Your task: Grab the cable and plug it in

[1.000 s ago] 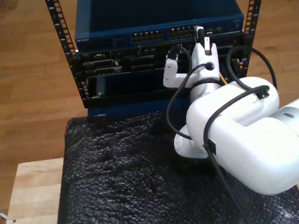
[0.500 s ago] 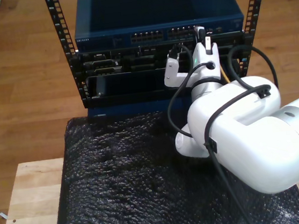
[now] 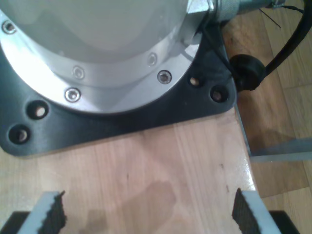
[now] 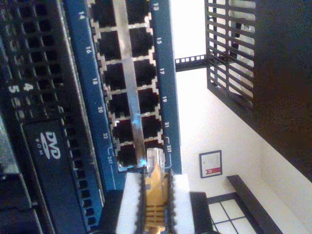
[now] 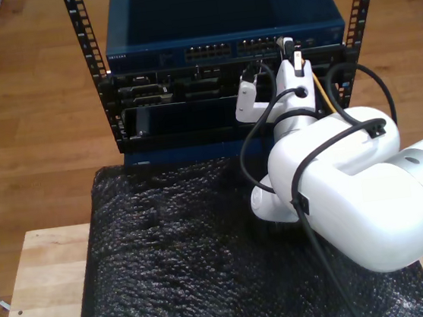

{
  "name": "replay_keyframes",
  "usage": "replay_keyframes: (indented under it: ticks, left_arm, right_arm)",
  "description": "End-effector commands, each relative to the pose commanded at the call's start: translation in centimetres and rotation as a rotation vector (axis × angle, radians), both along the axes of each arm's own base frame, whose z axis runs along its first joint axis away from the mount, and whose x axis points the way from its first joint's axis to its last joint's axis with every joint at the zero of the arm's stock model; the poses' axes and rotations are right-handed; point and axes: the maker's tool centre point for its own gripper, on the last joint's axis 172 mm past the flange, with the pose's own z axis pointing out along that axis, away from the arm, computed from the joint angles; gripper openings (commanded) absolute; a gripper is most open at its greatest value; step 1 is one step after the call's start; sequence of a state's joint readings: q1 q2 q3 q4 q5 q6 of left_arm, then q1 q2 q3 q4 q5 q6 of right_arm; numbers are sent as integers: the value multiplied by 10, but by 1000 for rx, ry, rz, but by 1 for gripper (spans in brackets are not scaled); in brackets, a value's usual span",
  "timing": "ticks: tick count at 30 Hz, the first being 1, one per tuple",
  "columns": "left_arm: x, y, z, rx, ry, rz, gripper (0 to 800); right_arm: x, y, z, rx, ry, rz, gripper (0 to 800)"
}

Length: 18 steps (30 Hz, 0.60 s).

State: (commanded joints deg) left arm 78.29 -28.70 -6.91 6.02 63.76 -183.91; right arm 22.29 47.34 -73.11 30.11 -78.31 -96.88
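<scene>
Exterior view: my second pincer has neared the switch.

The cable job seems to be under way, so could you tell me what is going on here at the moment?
My second claw is shut on the cable just behind its clear plug and holds it right at the switch in the rack. The plug's tip sits at the edge of the port block near port 23, not visibly seated. My first claw is open over bare wood, holding nothing.
</scene>
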Motion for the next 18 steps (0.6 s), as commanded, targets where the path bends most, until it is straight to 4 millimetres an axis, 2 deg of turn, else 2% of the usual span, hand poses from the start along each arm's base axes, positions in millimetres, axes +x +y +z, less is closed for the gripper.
replay_keyframes:
  ticks: [18]
  left_arm:
    - [0,0,0,1,0,0,800]
  right_arm:
    - [1,4,5,4,-11,4,0]
